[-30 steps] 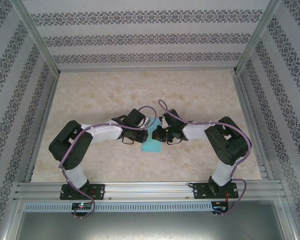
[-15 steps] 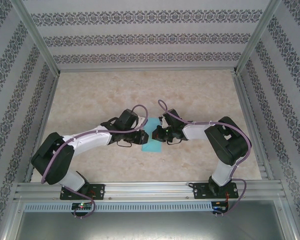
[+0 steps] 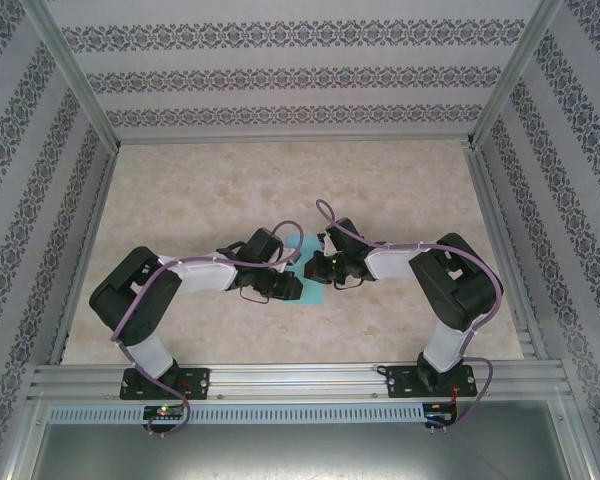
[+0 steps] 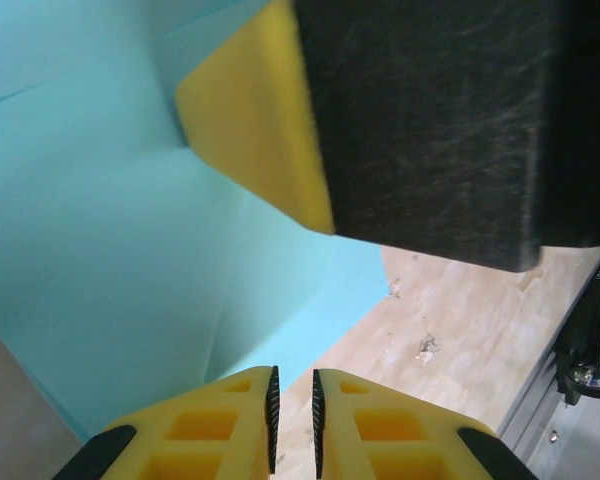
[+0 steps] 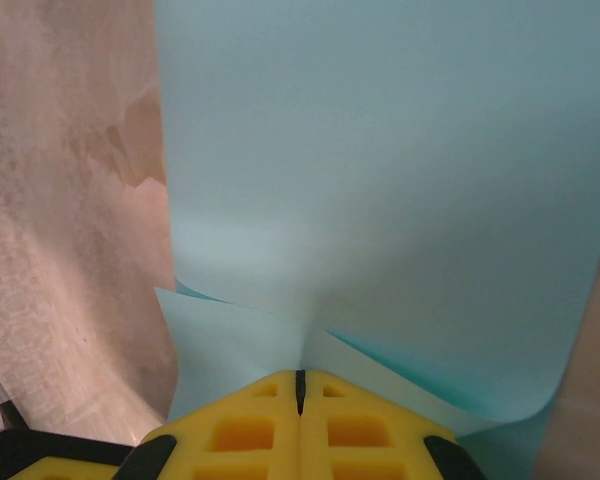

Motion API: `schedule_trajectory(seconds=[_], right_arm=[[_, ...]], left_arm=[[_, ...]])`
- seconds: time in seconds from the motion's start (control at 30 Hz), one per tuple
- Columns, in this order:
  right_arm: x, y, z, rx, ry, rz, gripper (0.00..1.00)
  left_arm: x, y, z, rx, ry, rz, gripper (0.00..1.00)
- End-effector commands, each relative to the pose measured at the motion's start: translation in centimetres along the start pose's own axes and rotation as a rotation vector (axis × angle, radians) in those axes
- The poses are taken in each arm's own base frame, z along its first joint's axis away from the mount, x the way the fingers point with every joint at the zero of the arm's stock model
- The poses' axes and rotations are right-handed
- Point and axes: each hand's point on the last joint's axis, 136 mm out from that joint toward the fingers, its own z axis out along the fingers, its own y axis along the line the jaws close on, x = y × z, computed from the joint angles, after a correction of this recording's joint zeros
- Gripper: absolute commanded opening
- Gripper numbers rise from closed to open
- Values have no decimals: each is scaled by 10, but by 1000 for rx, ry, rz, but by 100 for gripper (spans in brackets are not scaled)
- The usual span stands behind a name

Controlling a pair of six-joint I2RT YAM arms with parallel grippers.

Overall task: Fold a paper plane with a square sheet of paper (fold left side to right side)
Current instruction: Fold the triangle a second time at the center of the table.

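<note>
Paper mid-fold: the square sheet of paper [image 3: 313, 296] lay turquoise on the marble-look table [image 3: 410, 200], abt the table's middle, w/ both grippers crowded against it. Seen from above it read as a narrowish rectangle, long axis running away from the arm bases, tilted a little. In the right wrist view the sheet [image 5: 380, 150] rose as a curved flap over a lower layer, creases meeting at the fingertips.

The right gripper [image 3: 318, 268] sat on the sheet's R side, jaws pressed together [image 5: 300, 385] and apparently pinching the paper where the layers met. Its yellow pad [image 4: 250, 130] showed in the left wrist view resting on the sheet [image 4: 100, 250].

The left gripper [image 3: 292, 288] hung at the sheet's L side, toward the near end, jaws [image 4: 292, 400] a slim gap apart w/ nothing visible between them. Bare table showed through the gap, so it looked just off the sheet's near edge.

Judgement: the fold carries L edge over to R, across the long axis. The left gripper is the nearer to that edge, w/ the sheet lying ahead of its fingertips. The R pinch likely serves as the anchor.
</note>
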Motion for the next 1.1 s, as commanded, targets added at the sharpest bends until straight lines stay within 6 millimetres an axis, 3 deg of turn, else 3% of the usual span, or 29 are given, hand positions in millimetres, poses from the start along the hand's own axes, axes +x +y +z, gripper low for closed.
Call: schedule_trajectory(seconds=[0.0, 1.07], right_arm=[[23, -33, 6, 112, 74, 37, 0], [26, -41, 5, 142, 91, 47, 0]], left_arm=[[-6, 0, 3, -4, -23, 14, 20], [19, 31, 3, -95, -12, -52, 17]])
